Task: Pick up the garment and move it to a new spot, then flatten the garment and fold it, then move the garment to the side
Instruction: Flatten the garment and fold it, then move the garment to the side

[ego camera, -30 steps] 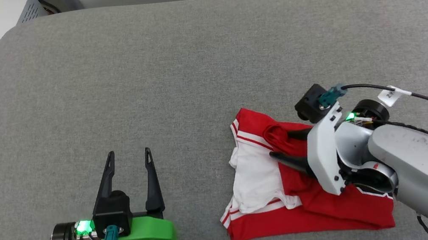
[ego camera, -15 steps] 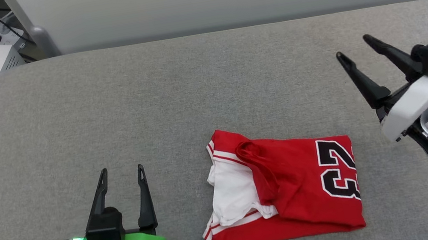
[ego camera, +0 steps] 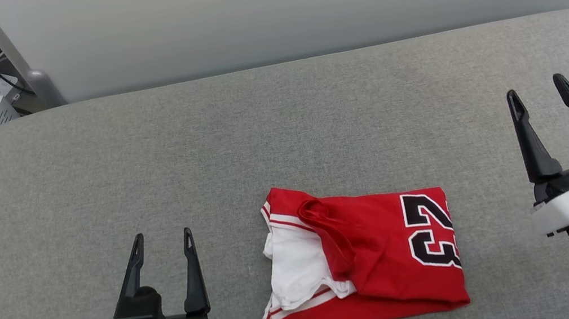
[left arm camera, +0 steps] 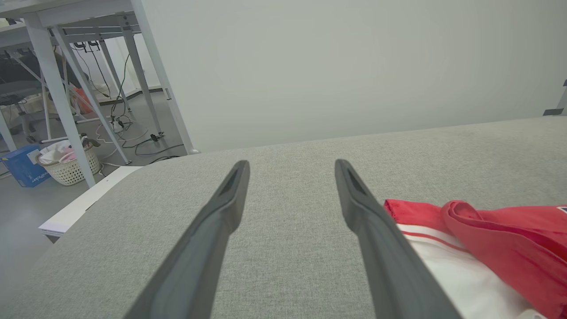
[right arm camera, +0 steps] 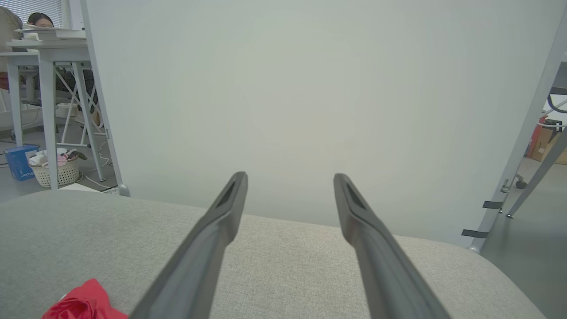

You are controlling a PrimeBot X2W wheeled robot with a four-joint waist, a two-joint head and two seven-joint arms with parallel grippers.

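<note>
Bright, even indoor light, no glare. Only faint, soft shadows edge the shirt [ego camera: 389,280]. The head view is sharp. In the wrist views the fingers [left arm camera: 208,248] blur near the lens, and upright posts [right arm camera: 522,137] lean at the edges.

Garment [ego camera: 373,248]: red shirt, folded into a rough rectangle, lying flat on the near part of the grey pad [ego camera: 279,126], about midway across. Black numerals "23" edged in white face up at its right end, turned sideways. A white sleeve with red-and-white striped trim lies exposed at its left end, a bunched red fold beside it; edges uneven, surface lightly creased.
</note>
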